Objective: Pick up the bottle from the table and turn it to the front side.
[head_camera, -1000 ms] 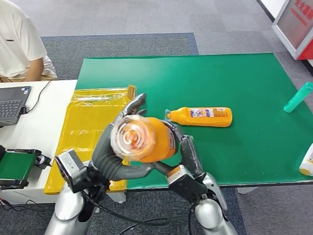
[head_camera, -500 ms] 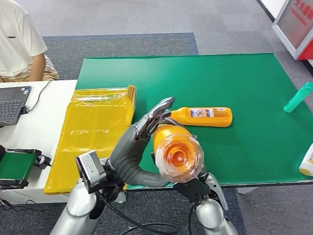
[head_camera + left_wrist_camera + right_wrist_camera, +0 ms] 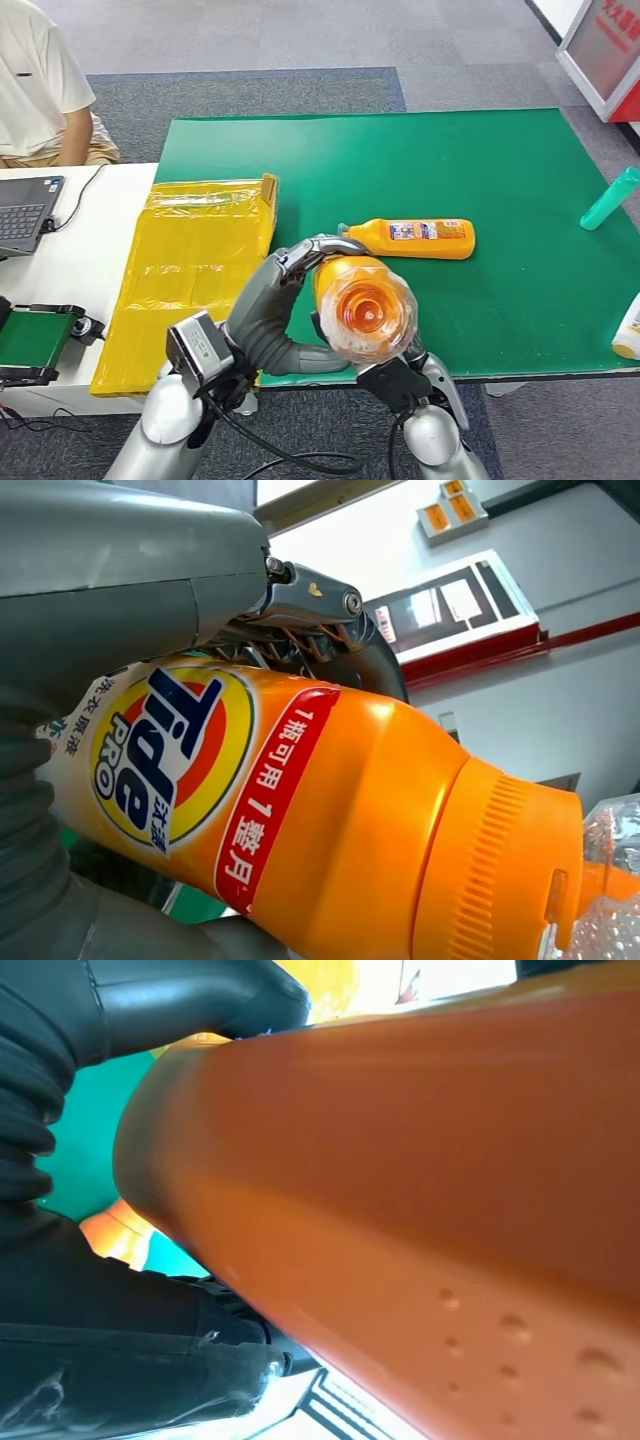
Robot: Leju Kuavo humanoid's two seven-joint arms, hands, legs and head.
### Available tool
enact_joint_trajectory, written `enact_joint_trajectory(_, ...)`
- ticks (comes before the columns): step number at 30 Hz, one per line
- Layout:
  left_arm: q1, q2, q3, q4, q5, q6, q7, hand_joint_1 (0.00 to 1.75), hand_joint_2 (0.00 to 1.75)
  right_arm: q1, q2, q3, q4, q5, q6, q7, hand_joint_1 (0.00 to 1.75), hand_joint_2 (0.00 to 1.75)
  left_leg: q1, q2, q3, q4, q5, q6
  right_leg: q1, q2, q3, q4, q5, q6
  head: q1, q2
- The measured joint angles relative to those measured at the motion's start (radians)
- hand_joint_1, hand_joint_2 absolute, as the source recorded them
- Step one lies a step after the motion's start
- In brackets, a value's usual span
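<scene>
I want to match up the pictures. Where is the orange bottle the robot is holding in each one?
Head view: the held orange bottle is low in the middle, one end facing the camera, above the near table edge.
Left wrist view: the bottle runs across the picture, Tide label showing.
Right wrist view: its plain orange side fills most of the frame.
Shared landmark: the green table mat.

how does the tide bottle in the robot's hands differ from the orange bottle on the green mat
The Tide bottle is lifted off the table, held by the left hand and right hand; the second orange bottle lies flat on the green mat, untouched. The held one points its clear-wrapped end at the head camera; the other lies sideways. Both are orange.
</scene>
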Motion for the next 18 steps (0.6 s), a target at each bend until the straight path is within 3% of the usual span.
enact_joint_trajectory(9, -0.005, -0.001, -0.010, 0.000, -0.057, 0.017, 0.005, 1.75, 1.75, 0.001, 0.000, -0.009, 0.000, 0.000, -0.003, -0.002, 1.73, 1.75, 0.000, 0.000, 0.000, 0.000, 0.000, 0.000, 0.000, 0.000, 0.000, 0.000, 0.000, 0.000, 0.000, 0.000)
enact_joint_trajectory(13, -0.005, -0.002, -0.011, 0.000, -0.069, 0.023, 0.007, 1.75, 1.75, 0.002, -0.001, -0.012, -0.003, 0.000, -0.004, -0.002, 0.00, 1.75, 0.000, 0.000, 0.000, 0.000, 0.000, 0.000, 0.000, 0.000, 0.000, 0.000, 0.000, 0.000, 0.000, 0.000)
enact_joint_trajectory(18, 0.013, -0.002, -0.005, -0.004, -0.121, 0.088, 0.003, 1.75, 1.75, 0.003, -0.001, -0.018, -0.014, -0.002, -0.009, 0.006, 0.00, 1.75, 0.000, 0.000, 0.000, 0.000, 0.000, 0.000, 0.000, 0.000, 0.000, 0.000, 0.000, 0.000, 0.000, 0.000)
